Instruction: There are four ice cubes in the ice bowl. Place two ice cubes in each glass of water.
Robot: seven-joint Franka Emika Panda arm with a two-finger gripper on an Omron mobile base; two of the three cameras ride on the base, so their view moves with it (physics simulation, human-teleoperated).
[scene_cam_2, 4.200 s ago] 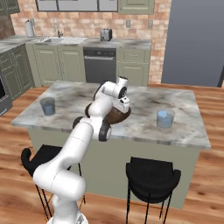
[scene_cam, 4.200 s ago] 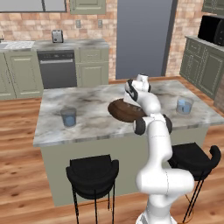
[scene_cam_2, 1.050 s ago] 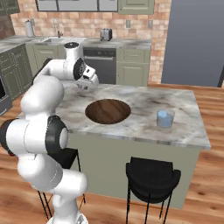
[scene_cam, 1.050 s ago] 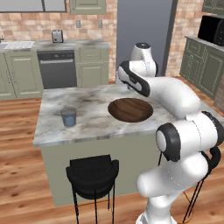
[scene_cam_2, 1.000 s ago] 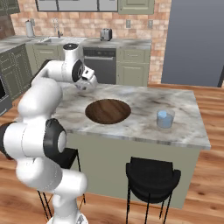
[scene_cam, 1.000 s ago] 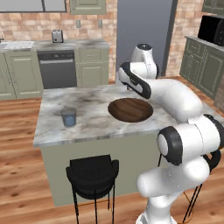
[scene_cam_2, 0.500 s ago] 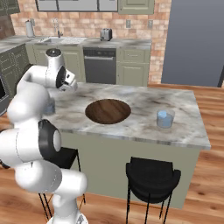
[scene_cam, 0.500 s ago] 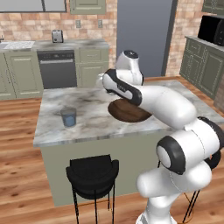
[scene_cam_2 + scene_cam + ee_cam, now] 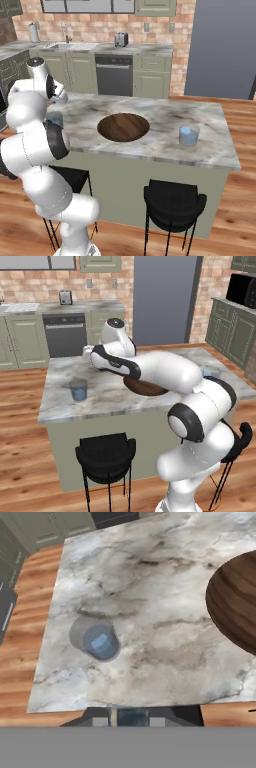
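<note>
In the hand view the fingers [image 9: 134, 717] rise at the bottom edge, pinching a small pale blue ice cube [image 9: 133, 716] between their dark tips. They hang above the near edge of the marble table [image 9: 165, 587], looking down on it. Ahead of them and to the left in that view stands one glass of water [image 9: 100, 643], upright, with a pale blue cube showing inside it. The glass stands apart from the fingers, on the bare marble. At the right side of the same view lies the curved rim of the ice bowl [image 9: 235, 607], dark brown wood, well apart from the glass.

From the left base view the arm reaches over the table toward its left end, and that glass [image 9: 78, 389] stands near the table's left corner, with the bowl [image 9: 145, 388] partly hidden behind the arm. From the right base view the bowl [image 9: 123, 127] sits near the middle of the table and looks bare inside. The second glass of water [image 9: 189, 136] stands to the bowl's right, upright, near the table's front edge.
</note>
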